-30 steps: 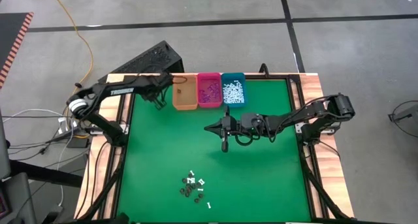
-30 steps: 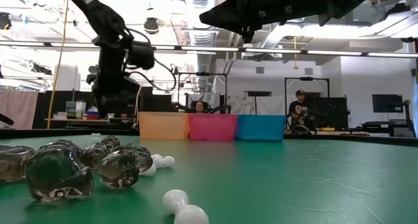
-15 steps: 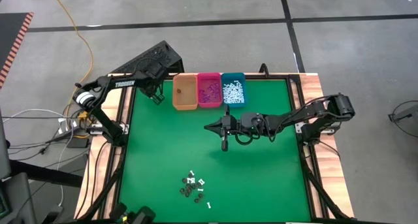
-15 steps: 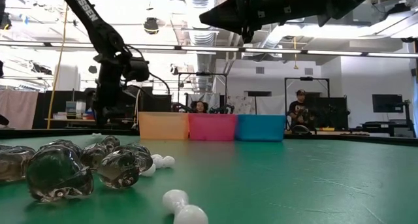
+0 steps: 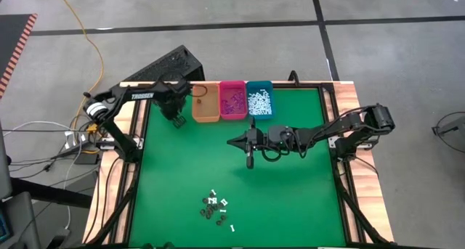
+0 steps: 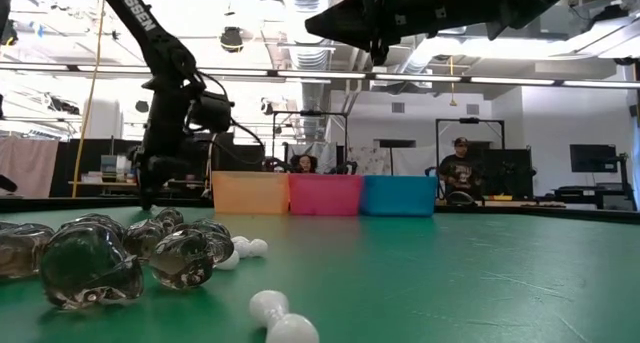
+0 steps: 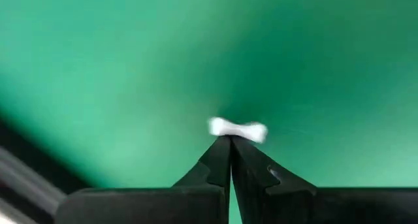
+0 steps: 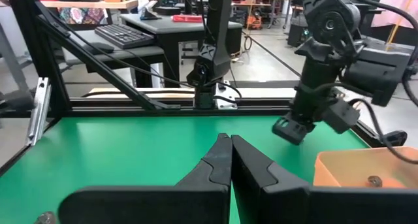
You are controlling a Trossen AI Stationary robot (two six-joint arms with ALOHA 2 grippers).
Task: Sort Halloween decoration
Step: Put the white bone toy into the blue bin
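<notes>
The Halloween decoration lies as a small heap of white, dark and clear bits (image 5: 215, 208) near the table's front edge; in the low view it fills the foreground (image 6: 110, 253). One white bone-shaped piece (image 7: 238, 128) lies alone on the green mat left of the orange bin (image 5: 205, 104). My left gripper (image 5: 178, 120) is shut and points down with its tips (image 7: 230, 140) right at that piece. My right gripper (image 5: 231, 141) is shut, holds nothing, and hangs level high over the table's middle (image 6: 310, 25). My left gripper comes at the lone white piece (image 7: 230, 134) from above with its fingers shut together. The tips stand at the piece's middle, across its length. The piece lies flat on the mat. Whether the tips touch it I cannot tell.
Three bins stand in a row at the far edge: orange with a dark bit inside, pink (image 5: 232, 100) with purple bits, teal (image 5: 259, 99) with white pieces. A black frame (image 5: 349, 96) rims the green mat (image 5: 290, 198). People sit in the room beyond (image 6: 458, 168).
My left gripper has sunk toward the mat beside the orange bin's left side and tipped to point more steeply down, staying shut.
</notes>
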